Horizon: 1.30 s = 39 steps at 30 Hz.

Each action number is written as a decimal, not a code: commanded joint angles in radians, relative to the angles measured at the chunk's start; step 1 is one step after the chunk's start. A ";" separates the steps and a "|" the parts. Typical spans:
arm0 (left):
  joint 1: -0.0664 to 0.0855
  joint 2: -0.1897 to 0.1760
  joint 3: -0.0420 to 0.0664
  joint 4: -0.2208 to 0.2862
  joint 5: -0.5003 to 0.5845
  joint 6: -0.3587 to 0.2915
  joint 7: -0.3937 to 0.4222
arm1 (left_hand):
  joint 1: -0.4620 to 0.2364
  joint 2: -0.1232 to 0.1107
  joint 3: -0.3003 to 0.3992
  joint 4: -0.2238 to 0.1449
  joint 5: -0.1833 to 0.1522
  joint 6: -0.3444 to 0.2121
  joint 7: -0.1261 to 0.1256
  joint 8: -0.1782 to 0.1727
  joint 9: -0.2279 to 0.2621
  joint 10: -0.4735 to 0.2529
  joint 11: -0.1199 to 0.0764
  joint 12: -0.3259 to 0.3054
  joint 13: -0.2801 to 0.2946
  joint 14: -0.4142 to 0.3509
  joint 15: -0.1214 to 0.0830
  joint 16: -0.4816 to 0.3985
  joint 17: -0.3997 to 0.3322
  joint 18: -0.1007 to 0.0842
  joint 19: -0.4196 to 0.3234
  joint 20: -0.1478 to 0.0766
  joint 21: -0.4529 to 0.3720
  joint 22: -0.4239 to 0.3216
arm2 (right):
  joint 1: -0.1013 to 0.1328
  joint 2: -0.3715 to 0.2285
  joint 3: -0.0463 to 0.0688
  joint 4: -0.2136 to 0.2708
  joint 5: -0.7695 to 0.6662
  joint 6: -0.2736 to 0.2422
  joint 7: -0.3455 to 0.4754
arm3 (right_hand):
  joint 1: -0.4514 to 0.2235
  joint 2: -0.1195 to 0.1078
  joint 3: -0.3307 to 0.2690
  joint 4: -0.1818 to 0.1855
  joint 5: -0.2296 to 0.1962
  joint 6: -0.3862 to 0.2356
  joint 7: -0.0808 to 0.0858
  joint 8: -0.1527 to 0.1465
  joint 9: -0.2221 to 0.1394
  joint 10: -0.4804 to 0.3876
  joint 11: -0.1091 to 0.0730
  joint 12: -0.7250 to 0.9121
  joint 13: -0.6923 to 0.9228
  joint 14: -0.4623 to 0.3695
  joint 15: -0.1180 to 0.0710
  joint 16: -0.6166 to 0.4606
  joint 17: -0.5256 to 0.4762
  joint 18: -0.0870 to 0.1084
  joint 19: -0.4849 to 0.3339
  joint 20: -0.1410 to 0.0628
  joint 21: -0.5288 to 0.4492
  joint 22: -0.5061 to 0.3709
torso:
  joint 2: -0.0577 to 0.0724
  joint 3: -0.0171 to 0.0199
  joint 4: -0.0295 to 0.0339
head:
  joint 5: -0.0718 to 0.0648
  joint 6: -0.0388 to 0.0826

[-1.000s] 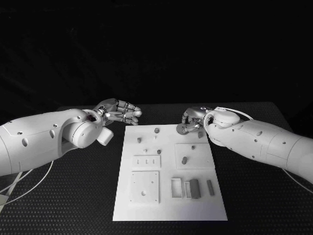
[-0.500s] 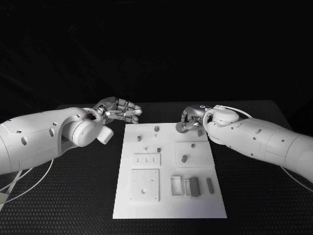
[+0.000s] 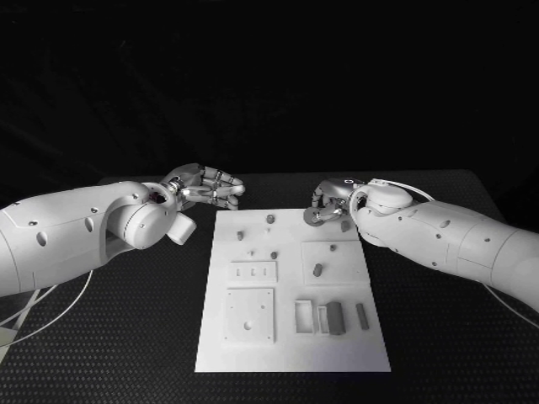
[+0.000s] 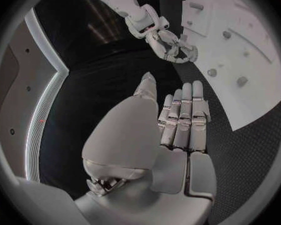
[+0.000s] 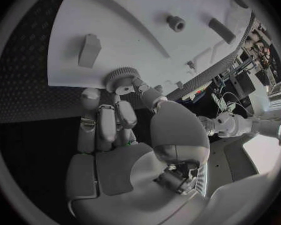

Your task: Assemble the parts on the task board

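Grey gear (image 5: 122, 78) was pinched in right hand (image 3: 330, 206) fingertips, over the far right corner of the task board (image 3: 291, 358). Small grey parts (image 3: 318, 271) lay across the board, a block (image 3: 334, 320) near its front. Left hand (image 3: 206, 188) hovered off the far left corner, fingers loosely curled, holding nothing. Black table (image 3: 124, 337) all around.

Black textured tabletop (image 3: 124, 337), dotted mesh-like surface. White cable (image 3: 33, 316) loops over tabletop's left edge. Pale obj at near-left corner, can't tell what.
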 commanded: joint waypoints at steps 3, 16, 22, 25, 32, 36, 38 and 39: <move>0.001 0.001 0.001 0.003 -0.002 0.008 0.010 | 0.001 0.006 -0.006 -0.001 0.000 0.003 0.038 0.002 0.001 0.003 0.006 -0.003 -0.001 -0.001 0.006 -0.005 0.001 0.014 -0.002 0.004 -0.004 -0.001 | -0.024 -0.001 -0.014 0.004 -0.007 0.113 -0.012 | -0.005 0.018 0.001 0.008 0.000 0.029 0.007 0.012 0.005 -0.004 0.003 0.001 -0.001 0.000 0.004 0.005 -0.002 0.024 -0.012 -0.007 0.006 0.019 | -0.001 -0.0002 -0.0022 | 0.002 -0.002; 0.001 -0.002 0.001 0.004 -0.002 0.003 0.015 | 0.001 0.006 -0.006 -0.001 0.000 0.002 0.039 0.001 0.000 0.003 0.006 -0.004 -0.001 0.000 0.006 -0.006 0.002 0.014 -0.001 0.004 -0.004 -0.001 | -0.025 0.001 -0.017 0.009 -0.018 0.131 -0.017 | -0.012 0.039 0.003 0.009 0.000 0.063 -0.007 0.031 0.014 -0.015 -0.010 -0.003 -0.004 -0.007 -0.008 0.003 -0.008 0.024 -0.016 -0.007 0.006 0.019 | -0.001 0.0001 -0.0014 | 0.003 -0.002; 0.001 -0.005 0.001 0.008 -0.002 0.003 0.014 | 0.001 0.006 -0.006 -0.001 0.000 0.001 0.040 0.001 0.000 0.003 0.006 -0.004 -0.001 0.000 0.006 -0.006 0.002 0.014 -0.001 0.004 -0.004 -0.001 | -0.027 -0.001 -0.025 0.012 -0.047 0.118 -0.026 | -0.007 0.041 0.005 0.000 0.000 0.065 -0.008 0.031 0.016 -0.016 -0.012 -0.003 -0.005 -0.007 -0.010 0.003 -0.007 0.024 -0.017 -0.007 0.006 0.019 | 0.000 0.0000 -0.0020 | 0.003 -0.003; 0.001 -0.006 0.001 0.008 -0.002 0.003 0.014 | 0.001 0.006 -0.007 -0.001 0.000 0.001 0.040 0.001 0.000 0.003 0.006 -0.004 -0.001 0.000 0.006 -0.006 0.002 0.014 -0.001 0.004 -0.004 -0.001 | -0.028 -0.002 -0.028 0.013 -0.053 0.115 -0.027 | -0.002 0.038 0.005 -0.010 0.000 0.063 -0.009 0.030 0.016 -0.017 -0.012 -0.004 -0.006 -0.007 -0.011 0.003 -0.007 0.024 -0.018 -0.008 0.007 0.019 | 0.000 0.0002 -0.0021 | 0.003 -0.002; 0.001 -0.010 0.001 0.011 -0.002 0.004 0.012 | 0.002 0.006 -0.007 -0.002 0.000 0.001 0.040 0.001 0.000 0.003 0.006 -0.004 -0.001 0.000 0.005 -0.006 0.003 0.015 -0.001 0.004 -0.005 -0.001 | -0.033 -0.005 -0.038 0.017 -0.065 0.104 -0.025 | 0.010 0.023 0.005 -0.032 0.000 0.053 -0.006 0.025 0.016 -0.021 -0.010 -0.009 -0.011 -0.011 -0.009 0.002 -0.013 0.024 -0.019 -0.008 0.007 0.018 | 0.000 0.0006 -0.0022 | 0.003 0.000; 0.001 -0.012 0.001 0.012 -0.003 0.004 0.011 | 0.002 0.006 -0.007 -0.002 0.000 0.001 0.040 0.001 0.000 0.003 0.006 -0.004 -0.001 0.000 0.005 -0.006 0.003 0.015 -0.001 0.004 -0.005 -0.001 | -0.037 -0.007 -0.040 0.017 -0.067 0.102 -0.026 | 0.016 -0.006 0.002 -0.035 0.000 0.034 0.000 0.013 0.012 -0.032 -0.004 -0.022 -0.026 -0.018 -0.004 0.000 -0.021 0.024 -0.020 -0.007 0.006 0.017 | 0.000 0.0006 -0.0012 | 0.001 -0.001; 0.001 -0.012 0.001 0.012 -0.003 0.005 0.010 | 0.002 0.005 -0.007 -0.001 0.000 0.001 0.040 0.001 0.000 0.003 0.006 -0.004 -0.001 0.000 0.005 -0.006 0.003 0.015 -0.001 0.004 -0.005 0.000 | -0.041 -0.009 -0.041 0.016 -0.067 0.098 -0.027 | 0.019 -0.018 0.003 -0.034 -0.001 0.025 0.003 0.008 0.010 -0.036 -0.001 -0.026 -0.031 -0.021 -0.001 -0.001 -0.025 0.024 -0.021 -0.006 0.005 0.017 | 0.000 0.0011 -0.0012 | 0.001 -0.002; 0.001 -0.012 0.001 0.012 -0.003 0.006 0.011 | 0.002 0.005 -0.007 -0.001 0.000 0.001 0.040 0.001 0.000 0.003 0.006 -0.004 -0.001 0.000 0.005 -0.006 0.003 0.015 -0.001 0.004 -0.005 0.000 | -0.042 -0.009 -0.041 0.015 -0.067 0.097 -0.026 | 0.019 -0.023 0.003 -0.033 0.000 0.022 0.005 0.006 0.010 -0.037 0.000 -0.027 -0.031 -0.021 0.000 -0.001 -0.025 0.024 -0.021 -0.006 0.004 0.016 | 0.000 0.0012 -0.0012 | 0.001 -0.002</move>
